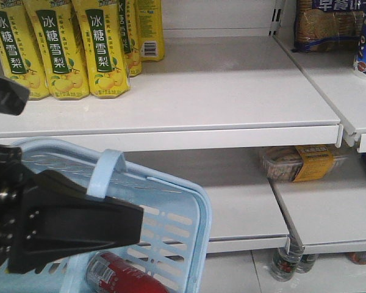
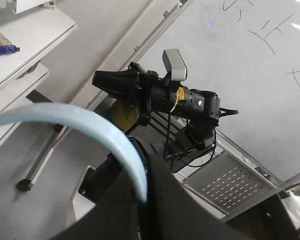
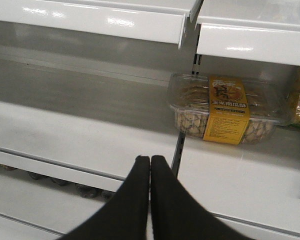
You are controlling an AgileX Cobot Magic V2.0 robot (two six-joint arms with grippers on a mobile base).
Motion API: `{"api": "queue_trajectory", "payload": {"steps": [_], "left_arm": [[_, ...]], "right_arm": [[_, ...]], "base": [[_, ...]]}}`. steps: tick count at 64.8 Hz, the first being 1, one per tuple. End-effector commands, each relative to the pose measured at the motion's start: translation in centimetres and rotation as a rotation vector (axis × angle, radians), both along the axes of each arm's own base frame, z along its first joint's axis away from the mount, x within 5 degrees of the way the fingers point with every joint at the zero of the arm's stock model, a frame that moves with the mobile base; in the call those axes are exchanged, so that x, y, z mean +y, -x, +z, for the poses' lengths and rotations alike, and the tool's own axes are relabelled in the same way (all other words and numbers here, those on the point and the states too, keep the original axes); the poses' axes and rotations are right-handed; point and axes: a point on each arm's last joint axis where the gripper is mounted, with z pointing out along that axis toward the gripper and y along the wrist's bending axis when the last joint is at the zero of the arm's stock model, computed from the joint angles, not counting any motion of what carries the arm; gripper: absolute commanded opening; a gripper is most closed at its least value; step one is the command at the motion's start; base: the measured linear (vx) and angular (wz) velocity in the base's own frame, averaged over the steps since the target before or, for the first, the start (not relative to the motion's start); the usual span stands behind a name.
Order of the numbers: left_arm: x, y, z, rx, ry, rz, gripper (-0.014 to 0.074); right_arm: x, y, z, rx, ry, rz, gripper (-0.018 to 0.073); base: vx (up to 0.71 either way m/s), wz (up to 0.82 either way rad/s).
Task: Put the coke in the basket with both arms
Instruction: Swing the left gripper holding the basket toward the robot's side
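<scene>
1 coke (image 1: 125,274) lying inside the basket (image 1: 192,229), just below the left gripper (image 1: 137,223). Left jaws clamped on the basket's hoop handle (image 1: 107,171). Right gripper (image 3: 150,165) jaws pressed together, holding nothing; 1 clear snack box (image 3: 225,107) on the shelf beyond them. 3 pear drink bottles (image 1: 55,49) front row above.

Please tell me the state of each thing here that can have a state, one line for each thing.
coke: lying on its side inside the basket.
basket: handle raised, held by the left gripper.
left gripper: shut on handle.
right gripper: shut, empty.
snack box: closed, on the lower shelf.
</scene>
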Motion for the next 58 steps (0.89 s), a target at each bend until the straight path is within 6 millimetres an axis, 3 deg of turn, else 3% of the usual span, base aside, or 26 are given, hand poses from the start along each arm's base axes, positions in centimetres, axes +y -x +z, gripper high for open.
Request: {"api": "queue_trajectory", "payload": {"steps": [1, 16, 38, 46, 58], "left_arm": [[0.5, 1.6, 2.7, -0.067, 0.127, 0.002, -0.0006], [1.1, 1.5, 2.4, -0.111, 0.038, 0.143, -0.0006], [3.8, 1.8, 1.0, 0.002, -0.220, 0.491, -0.0006], [4.8, 2.1, 0.7, 0.013, -0.209, 0.602, -0.0006], [6.2, 3.4, -1.7, -0.077, -0.196, 0.710, -0.0006]], "right_arm": [[0.1, -0.1, 1.2, -0.079, 0.000, 0.014, -0.0005], [0.1, -0.1, 1.2, -0.079, 0.000, 0.014, -0.0005], [0.1, -0.1, 1.2, -0.079, 0.000, 0.014, -0.0005], [0.1, -0.1, 1.2, -0.079, 0.000, 0.014, -0.0005], [0.1, -0.1, 1.2, -0.079, 0.000, 0.015, -0.0006]], "base": [[0.00, 0.00], [0.00, 0.00], [0.00, 0.00], [0.00, 0.00], [0.00, 0.00]]}}
